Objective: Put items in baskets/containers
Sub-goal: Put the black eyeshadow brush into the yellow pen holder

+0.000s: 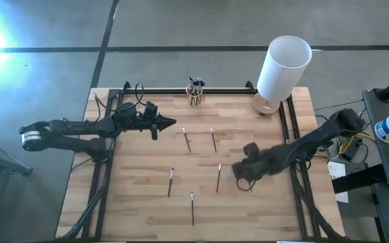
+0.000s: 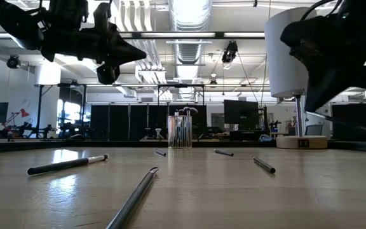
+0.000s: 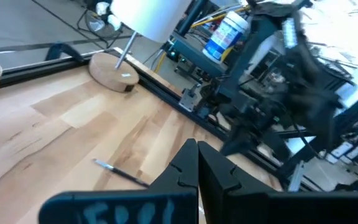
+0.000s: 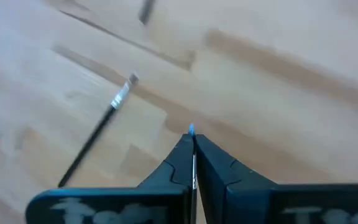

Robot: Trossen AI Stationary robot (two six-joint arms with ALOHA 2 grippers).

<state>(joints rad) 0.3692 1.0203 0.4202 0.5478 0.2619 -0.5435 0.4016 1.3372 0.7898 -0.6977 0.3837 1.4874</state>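
**Q:** Fingers (image 4: 173,165) closest to the right wrist camera: how do they stand?

**A:** Pressed together. The right hand (image 4: 191,140) is clenched, raised above the surface (image 1: 140,202). A small blue speck shows at its tips, but it cannot be told whether anything is pinched there.

**Q:** What lies next to it?

**A:** One thin dark brush (image 4: 98,140) lies flat on the wood just beside the right hand and apart from it. From above, this is the brush (image 1: 219,177) to the left of the hand (image 1: 238,175).

**Q:** And farther out?

**A:** Four more brushes lie loose on the surface. Two (image 1: 187,140) sit near mid-surface, one (image 1: 171,182) is lower left, and one (image 1: 192,207) is nearest the front edge.

**Q:** Where is the left hand?

**A:** The left hand (image 1: 171,123) is also clenched and grasps nothing. It hangs in the air left of the two middle brushes.

**Q:** And the container?

**A:** The glass cup (image 1: 195,94) stands upright at the far edge with several brushes inside. The white cylinder (image 1: 283,64) on its wooden base (image 1: 265,104) stands to the cup's right, well apart.
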